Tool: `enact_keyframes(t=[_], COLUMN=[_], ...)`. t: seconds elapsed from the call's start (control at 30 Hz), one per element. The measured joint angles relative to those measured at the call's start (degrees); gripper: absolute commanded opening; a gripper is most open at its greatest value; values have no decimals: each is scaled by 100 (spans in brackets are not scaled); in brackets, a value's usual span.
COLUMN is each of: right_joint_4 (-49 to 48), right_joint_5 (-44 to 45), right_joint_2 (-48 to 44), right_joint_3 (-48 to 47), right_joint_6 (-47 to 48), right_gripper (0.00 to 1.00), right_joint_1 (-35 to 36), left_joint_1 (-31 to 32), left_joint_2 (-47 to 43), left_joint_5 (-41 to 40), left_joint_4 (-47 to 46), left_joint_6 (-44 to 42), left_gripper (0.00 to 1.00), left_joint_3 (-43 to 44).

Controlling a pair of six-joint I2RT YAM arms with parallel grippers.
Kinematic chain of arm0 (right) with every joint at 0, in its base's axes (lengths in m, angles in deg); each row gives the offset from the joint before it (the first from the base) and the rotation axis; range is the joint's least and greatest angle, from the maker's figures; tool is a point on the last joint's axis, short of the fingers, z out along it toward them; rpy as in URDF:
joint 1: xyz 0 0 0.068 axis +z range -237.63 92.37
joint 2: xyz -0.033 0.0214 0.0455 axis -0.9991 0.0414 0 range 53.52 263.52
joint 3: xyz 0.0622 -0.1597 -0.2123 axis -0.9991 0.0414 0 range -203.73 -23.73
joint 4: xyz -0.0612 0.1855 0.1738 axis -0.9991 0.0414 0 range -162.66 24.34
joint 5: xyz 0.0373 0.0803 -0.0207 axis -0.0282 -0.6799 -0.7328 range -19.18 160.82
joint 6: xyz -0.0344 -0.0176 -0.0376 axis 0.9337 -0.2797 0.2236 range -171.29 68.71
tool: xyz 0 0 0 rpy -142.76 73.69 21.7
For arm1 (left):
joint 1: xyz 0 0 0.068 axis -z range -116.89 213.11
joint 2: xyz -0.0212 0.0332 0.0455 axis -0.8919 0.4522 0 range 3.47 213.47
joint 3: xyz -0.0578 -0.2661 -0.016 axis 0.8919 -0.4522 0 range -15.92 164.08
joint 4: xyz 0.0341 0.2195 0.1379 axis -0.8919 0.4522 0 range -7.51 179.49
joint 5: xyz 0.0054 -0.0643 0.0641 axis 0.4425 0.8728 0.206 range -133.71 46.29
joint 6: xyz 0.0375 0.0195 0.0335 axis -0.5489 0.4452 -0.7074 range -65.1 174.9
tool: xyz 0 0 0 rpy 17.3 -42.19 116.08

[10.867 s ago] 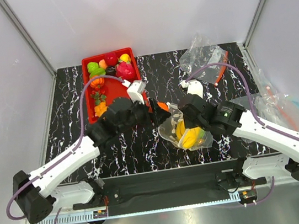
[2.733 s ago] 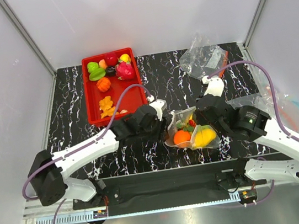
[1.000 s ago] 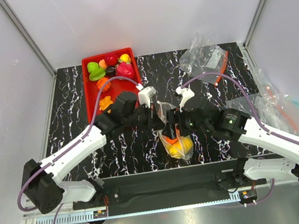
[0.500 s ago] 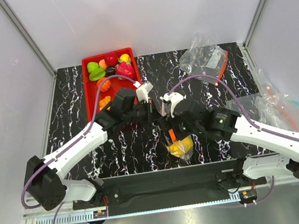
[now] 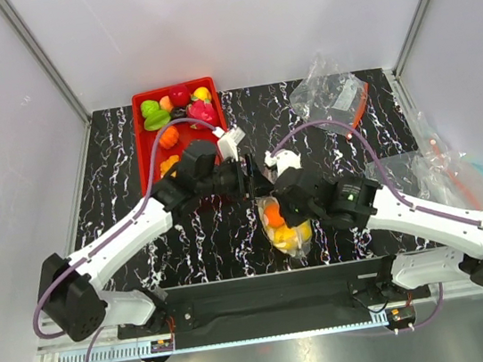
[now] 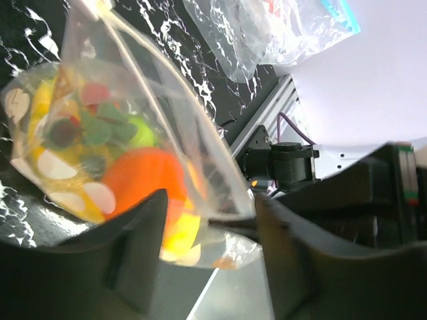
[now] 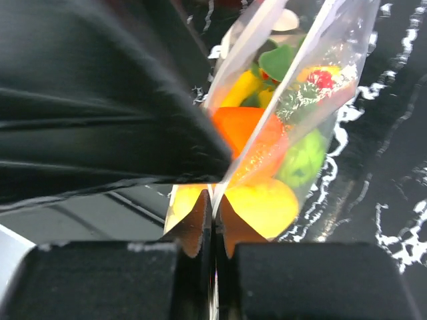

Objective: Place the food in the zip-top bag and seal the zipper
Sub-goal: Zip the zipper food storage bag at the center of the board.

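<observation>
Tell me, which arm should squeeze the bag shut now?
Right. The right gripper is pinched shut on the mouth edge of the zip-top bag, so it could probably slide along; the left gripper stands open.

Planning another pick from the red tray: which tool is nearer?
Left. The left tool hangs just right of the red tray; the right tool, farther right, grips the zip-top bag.

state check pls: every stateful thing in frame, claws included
Dotted clear zip-top bag: held upright by its mouth edge, toy fruit inside.
Whitish press-seal zipper: pinched at one end; sealed or not, cannot tell.
Round orange toy fruit: inside the bag.
Left claw: fingers apart, bag's edge in the gap.
Right claw: shut on the zipper.
Red plastic tray: holds other toys.
Clear bag with orange-red zipper: lying crumpled.
</observation>
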Motion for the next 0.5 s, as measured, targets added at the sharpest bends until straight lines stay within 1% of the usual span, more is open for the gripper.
enact_keyframes(t=[0.07, 0.1, 0.2, 0.23, 0.33, 0.43, 0.5], right_joint_4=[111, 170, 304, 308, 236, 192, 188], right_joint_5=[153, 210, 240, 212, -90, -437, -605], right_joint_2=[-116, -186, -409, -516, -977, -1633, -2041], right_joint_3=[0, 0, 7, 33, 264, 573, 634], right_joint_6=[-4, 24, 271, 393, 857, 1309, 1545], right_gripper=[0, 0, 0, 0, 0, 0, 0], right_joint_1=[0, 0, 0, 0, 0, 4, 4], left_joint_1=[-59, -111, -448, -605, -1001, -1067, -1067], left_joint_2=[-127, -225, -544, -654, -881, -1012, -1110], left_joint_5=[-44, -48, -15, 2, 57, 153, 184], left_joint_4=[15, 15, -20, -79, -356, -918, -1346], left_joint_6=[-81, -105, -160, -190, -315, -619, -850], left_gripper=[73, 78, 85, 88, 90, 91, 91], left_joint_3=[-2, -15, -70, -111, -289, -654, -1047])
